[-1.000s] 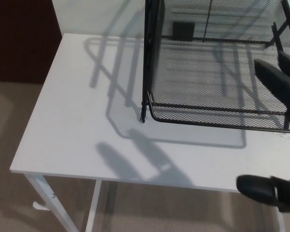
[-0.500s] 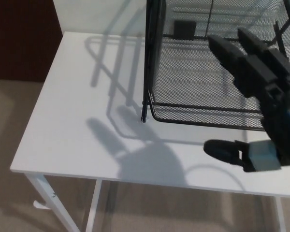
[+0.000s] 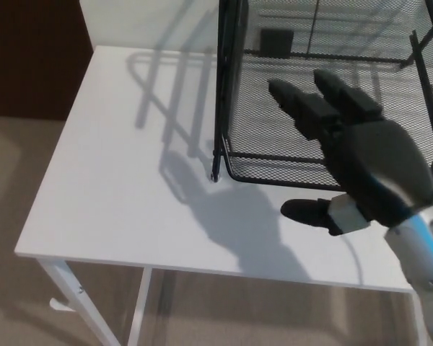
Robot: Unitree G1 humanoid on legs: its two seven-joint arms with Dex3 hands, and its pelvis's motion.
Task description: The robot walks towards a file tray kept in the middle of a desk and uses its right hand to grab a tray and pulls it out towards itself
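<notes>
A black wire-mesh file tray [image 3: 274,122] stands on the white desk [image 3: 123,187], filling the upper right of the head view. Its lowest tray has a front rim [image 3: 274,175] just above the desk top. My right hand [image 3: 353,158] reaches in from the lower right, open and holding nothing. Its two fingers [image 3: 303,108] stretch over the bottom tray's mesh, and the thumb [image 3: 307,213] hangs below and in front of the rim. I cannot tell whether any finger touches the tray. My left hand does not show.
The desk's front edge [image 3: 166,263] runs along the bottom, with white legs [image 3: 72,292] under the left corner. Beige carpet [image 3: 14,180] lies to the left. A dark wall panel [image 3: 29,50] is at the upper left.
My right hand has come in from the right edge and moved left and forward, so its fingers now lie over the bottom tray and its thumb below the rim. The tray has not moved.
</notes>
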